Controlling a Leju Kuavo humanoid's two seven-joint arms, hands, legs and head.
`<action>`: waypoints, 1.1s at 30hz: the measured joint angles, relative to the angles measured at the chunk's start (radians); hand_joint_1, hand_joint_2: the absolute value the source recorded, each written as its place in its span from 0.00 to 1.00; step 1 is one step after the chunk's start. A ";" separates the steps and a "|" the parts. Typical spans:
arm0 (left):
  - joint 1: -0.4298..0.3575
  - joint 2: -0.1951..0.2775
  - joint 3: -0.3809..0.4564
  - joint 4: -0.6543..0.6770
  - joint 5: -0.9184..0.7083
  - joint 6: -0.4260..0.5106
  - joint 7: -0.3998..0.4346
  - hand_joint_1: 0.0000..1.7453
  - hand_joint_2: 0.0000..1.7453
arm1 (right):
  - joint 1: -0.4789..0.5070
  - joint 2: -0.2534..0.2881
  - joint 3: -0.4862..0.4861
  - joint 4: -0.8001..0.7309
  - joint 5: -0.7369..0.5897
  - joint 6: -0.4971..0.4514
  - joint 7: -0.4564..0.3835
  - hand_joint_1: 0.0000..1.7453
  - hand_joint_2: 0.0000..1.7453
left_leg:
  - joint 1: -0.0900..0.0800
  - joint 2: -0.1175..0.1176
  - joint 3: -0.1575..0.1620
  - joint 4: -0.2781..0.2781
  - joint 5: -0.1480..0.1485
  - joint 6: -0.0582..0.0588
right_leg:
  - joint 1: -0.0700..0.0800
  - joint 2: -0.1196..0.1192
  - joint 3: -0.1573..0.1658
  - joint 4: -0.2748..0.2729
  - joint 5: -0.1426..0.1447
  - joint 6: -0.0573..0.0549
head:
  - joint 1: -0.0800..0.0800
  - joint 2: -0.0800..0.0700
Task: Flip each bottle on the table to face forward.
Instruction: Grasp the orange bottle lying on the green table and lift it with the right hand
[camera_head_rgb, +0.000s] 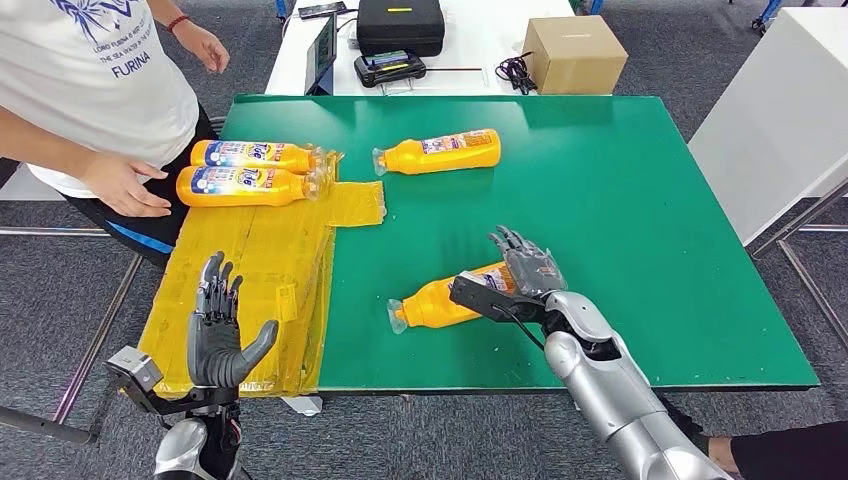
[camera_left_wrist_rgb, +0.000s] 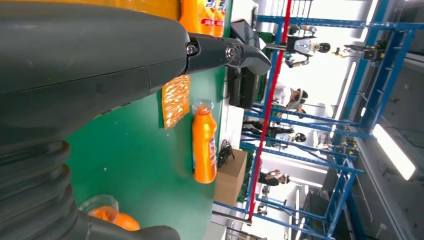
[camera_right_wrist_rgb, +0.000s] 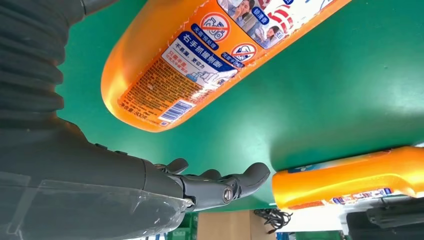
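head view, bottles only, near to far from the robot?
Bottle by the right hand → lower bottle on the yellow sheet → upper bottle on the yellow sheet and lone bottle on the green mat, these two about level at the far end.

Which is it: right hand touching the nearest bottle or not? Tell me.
Apart. The right wrist view shows green table between the right hand and the nearest bottle.
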 joint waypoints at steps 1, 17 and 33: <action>-0.001 0.000 0.000 0.003 0.000 0.000 0.000 0.00 1.00 | -0.005 0.000 0.004 0.008 -0.001 0.000 0.000 0.00 1.00 | 0.000 0.000 0.000 0.000 0.000 0.000 | 0.000 0.000 0.000 0.000 0.000 0.000 | 0.000 0.000; -0.065 0.002 -0.027 0.072 0.010 -0.012 0.009 0.00 1.00 | -0.138 0.037 0.084 0.251 -0.184 0.121 -0.104 0.00 1.00 | 0.000 0.000 0.000 0.000 0.000 0.000 | 0.000 0.000 0.000 0.000 0.000 0.001 | 0.000 0.000; -0.090 0.005 -0.043 0.139 0.031 -0.023 0.039 0.00 1.00 | -0.264 0.046 0.199 0.430 -0.194 0.154 -0.094 0.00 1.00 | 0.000 0.000 0.000 0.001 0.001 0.001 | 0.000 0.000 0.000 0.000 0.001 0.001 | 0.000 0.000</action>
